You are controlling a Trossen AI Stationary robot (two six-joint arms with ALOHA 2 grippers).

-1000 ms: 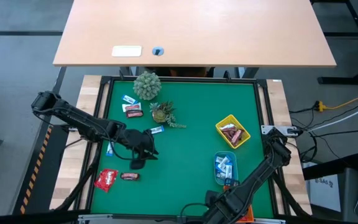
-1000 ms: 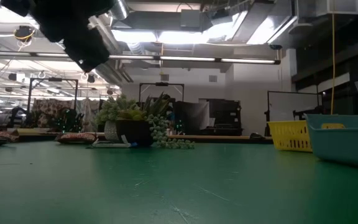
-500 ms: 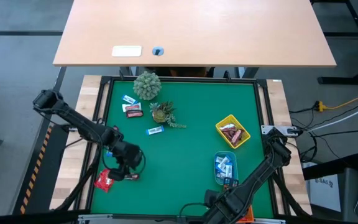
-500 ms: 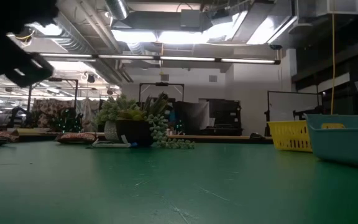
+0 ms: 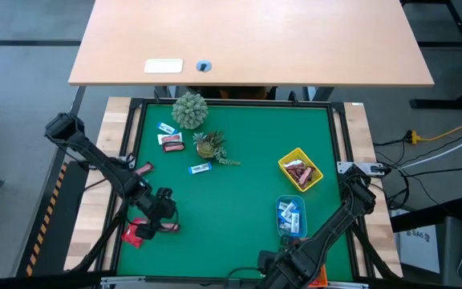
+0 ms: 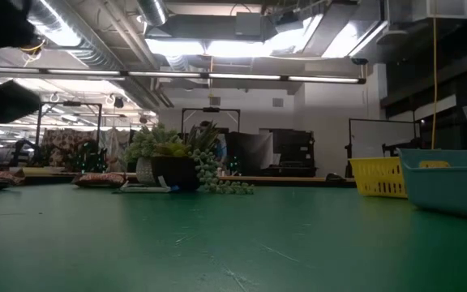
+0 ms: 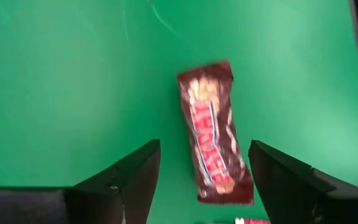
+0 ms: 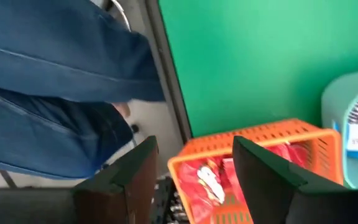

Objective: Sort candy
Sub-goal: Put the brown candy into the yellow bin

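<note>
The left gripper [image 5: 164, 215] hangs at about 8 o'clock on the green tabletop [image 5: 239, 209], jaws spread wide and holding nothing. Seen from the left wrist, a dark brown mini bar with red lettering [image 7: 212, 148] lies flat between the two fingers [image 7: 129, 180], touching neither, its long axis running along the gripper's reach. From above this bar [image 5: 167, 228] lies with its long axis 3 to 9 o'clock, just beside a shiny red packet [image 5: 134, 233].

Loose candy counted from above:
- two blue-and-white wrappers [image 5: 166, 128], the second [image 5: 200, 168] near the centre
- one maroon bar [image 5: 172, 142] at 11 o'clock
- one reddish piece [image 5: 143, 168] at the 9 o'clock edge

There are two small green plants [image 5: 190, 109], a yellow tray [image 5: 299, 170] holding brown bars at 3 o'clock, and a blue tray [image 5: 290, 217] holding blue wrappers at 5 o'clock.

The right gripper [image 8: 191, 180], jaws part open and empty, sits past the 6 o'clock edge above an orange tray [image 8: 253, 168] of red packets, beside a person's blue-jeaned legs [image 8: 61, 93].

A second earlier the left gripper was nearer the centre and narrower; it has moved to the brown bar and opened.
</note>
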